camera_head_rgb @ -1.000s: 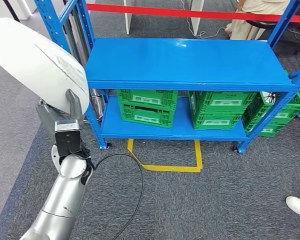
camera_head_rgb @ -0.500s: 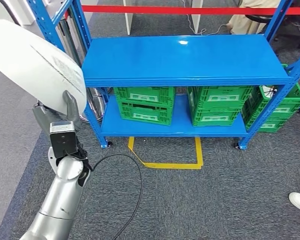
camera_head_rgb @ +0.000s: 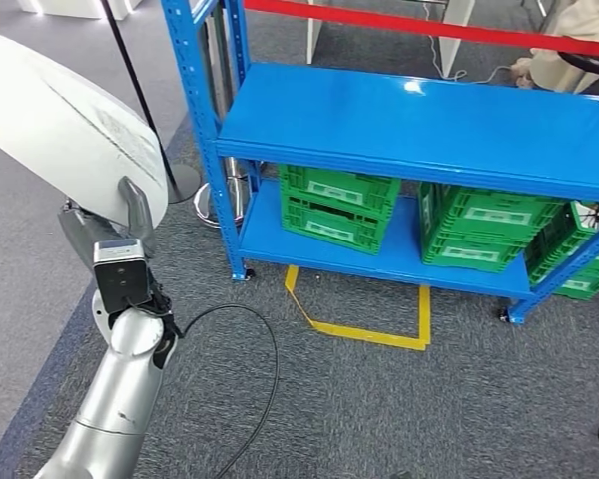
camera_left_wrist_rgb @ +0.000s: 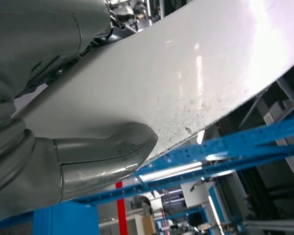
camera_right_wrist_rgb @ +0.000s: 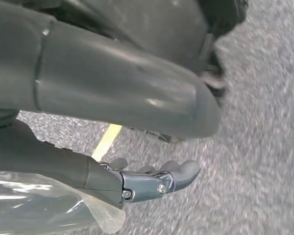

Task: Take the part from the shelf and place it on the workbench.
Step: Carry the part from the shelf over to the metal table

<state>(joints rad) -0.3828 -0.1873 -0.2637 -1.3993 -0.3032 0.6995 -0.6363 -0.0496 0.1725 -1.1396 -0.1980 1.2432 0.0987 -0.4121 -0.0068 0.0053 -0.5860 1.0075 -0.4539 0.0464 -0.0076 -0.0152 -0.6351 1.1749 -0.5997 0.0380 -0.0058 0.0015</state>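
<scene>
A large white curved part fills the upper left of the head view, and my left hand grips its lower edge, with the grey thumb lying over the white surface. Close up in the left wrist view, the same part rests above the thick thumb. My right hand hangs over grey carpet with its thumb and fingers apart and nothing in it. The blue shelf stands ahead and to the right, its top board bare.
Green crates sit on the shelf's lower board, more of them to the right. A yellow floor marking and a black cable lie on the carpet. A stand with a round base is beside the shelf post. Red tape runs behind.
The whole scene has shifted right, so the camera has turned left. My left hand keeps holding the white part in the same pose.
</scene>
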